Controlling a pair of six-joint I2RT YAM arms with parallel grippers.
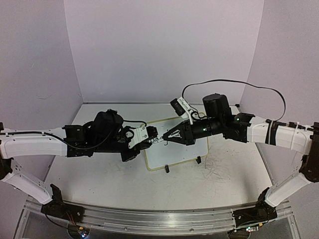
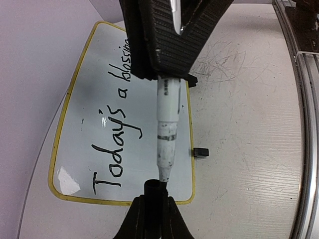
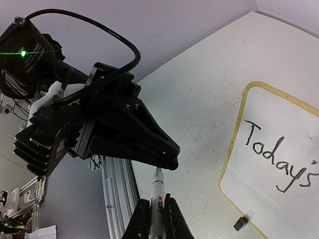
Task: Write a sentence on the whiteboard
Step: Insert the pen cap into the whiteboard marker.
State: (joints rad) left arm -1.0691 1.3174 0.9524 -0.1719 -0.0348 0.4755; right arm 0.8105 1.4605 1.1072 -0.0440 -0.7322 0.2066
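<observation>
Left pincer [image 2: 154, 201]: I saw it clamped on a small black cap [image 2: 154, 187], jaws nearly together.
Right pincer [image 3: 154, 211]: it was closed around the barrel of the white marker [image 3: 157, 196].
Marker and cap: the tip pointed straight at the cap's mouth and sat right at it; I could not tell whether it was inside.
Whiteboard [image 1: 182, 152]: it lay mid-surface [image 1: 99, 174], directly beneath both pincers, with its black clip feet [image 2: 201, 152] on the edge nearer the arm bases.
Sentence [image 2: 118, 149]: black lettering in one line; I read "Today's a bless", with the rest hidden behind the right pincer.
</observation>
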